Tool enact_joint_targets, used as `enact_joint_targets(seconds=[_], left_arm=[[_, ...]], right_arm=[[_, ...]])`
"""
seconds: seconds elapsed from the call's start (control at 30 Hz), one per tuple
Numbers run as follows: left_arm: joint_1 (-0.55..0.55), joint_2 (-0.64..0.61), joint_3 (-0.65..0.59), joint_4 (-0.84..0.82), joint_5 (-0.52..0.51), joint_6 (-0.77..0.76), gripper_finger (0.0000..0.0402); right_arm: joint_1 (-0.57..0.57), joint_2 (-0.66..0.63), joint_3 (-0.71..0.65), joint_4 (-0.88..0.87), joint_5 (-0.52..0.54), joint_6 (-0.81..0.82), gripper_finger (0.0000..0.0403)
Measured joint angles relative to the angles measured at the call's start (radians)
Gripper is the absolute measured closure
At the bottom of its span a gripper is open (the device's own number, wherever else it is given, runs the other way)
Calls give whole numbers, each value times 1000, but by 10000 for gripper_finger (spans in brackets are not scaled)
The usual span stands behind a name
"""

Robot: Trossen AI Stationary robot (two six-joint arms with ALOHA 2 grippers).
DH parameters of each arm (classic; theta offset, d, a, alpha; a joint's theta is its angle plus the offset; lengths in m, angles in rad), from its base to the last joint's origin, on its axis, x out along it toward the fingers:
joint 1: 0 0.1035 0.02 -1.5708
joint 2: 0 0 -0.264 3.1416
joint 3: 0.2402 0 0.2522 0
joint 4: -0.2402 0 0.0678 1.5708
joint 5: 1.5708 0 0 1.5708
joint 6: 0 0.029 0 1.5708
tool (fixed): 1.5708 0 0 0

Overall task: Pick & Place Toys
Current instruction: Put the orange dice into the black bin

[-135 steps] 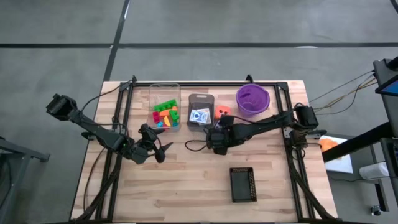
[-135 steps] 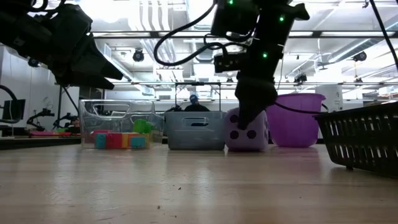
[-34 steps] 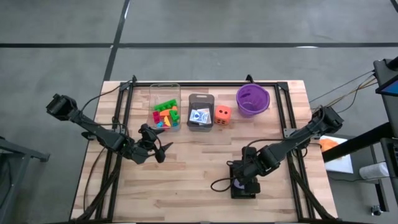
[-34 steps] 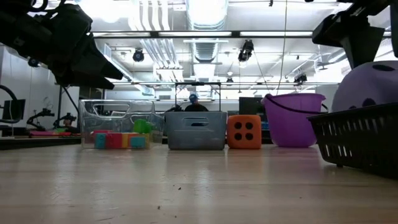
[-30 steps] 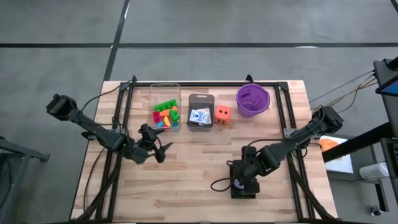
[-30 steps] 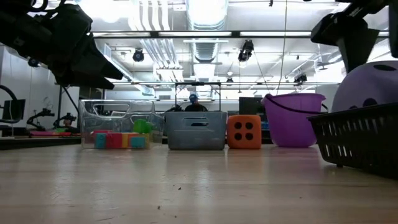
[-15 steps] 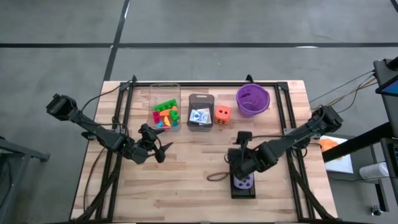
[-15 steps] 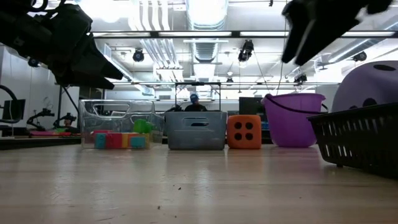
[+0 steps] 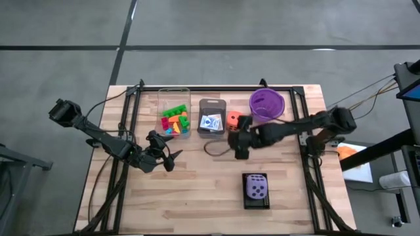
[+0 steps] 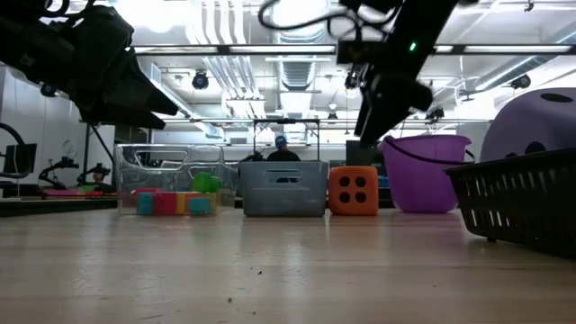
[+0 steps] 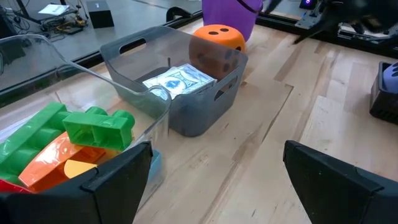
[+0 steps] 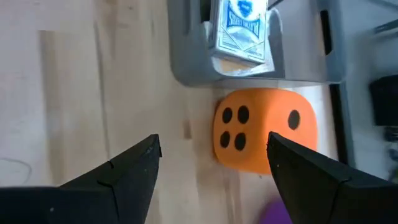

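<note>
An orange die rests on the table beside the grey bin, which holds a white-and-blue card pack. My right gripper hovers open just above and near of the die, touching nothing. A purple die lies in the black bin. Coloured bricks fill the clear bin. My left gripper waits open near of the clear bin; its wrist view shows the bricks and grey bin ahead.
A purple bowl stands at the far right, next to the orange die. The clear and grey bins and bowl line the far half of the table; bare wood lies between my two grippers and along the near edge left of the black bin.
My right gripper has left the black bin and swung toward the table's far edge and a little left, tipping as it went, and now stands over the orange die. The purple die stays in the black bin.
</note>
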Motion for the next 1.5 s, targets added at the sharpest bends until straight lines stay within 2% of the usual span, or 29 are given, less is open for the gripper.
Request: enact_joint_targets(seconds=[0.1, 0.33, 0.53, 0.6, 0.73, 1.0, 1.23, 1.3, 1.5], left_arm=[[0, 0, 0, 0, 0, 0, 34], [0, 0, 0, 0, 0, 0, 34], [0, 0, 0, -1, 0, 0, 34], [0, 0, 0, -3, 0, 0, 34], [0, 0, 0, -8, 0, 0, 34], [0, 0, 0, -8, 0, 0, 34], [0, 0, 0, -8, 0, 0, 34], [0, 0, 0, -8, 0, 0, 34], [0, 0, 0, -8, 0, 0, 34]], right_arm=[[-87, -1, -40, 76, -61, -66, 114], [-248, 13, -99, 187, -122, -162, 114], [-306, 56, -125, 247, -124, -209, 115], [-309, 76, -123, 259, -94, -211, 119], [-304, 108, -120, 266, -46, -221, 162], [-276, 129, -120, 263, 7, -225, 327], [-264, 107, -123, 239, 31, -217, 341], [-263, 85, -126, 220, 36, -210, 359], [-259, -15, -128, 180, 36, -193, 378]])
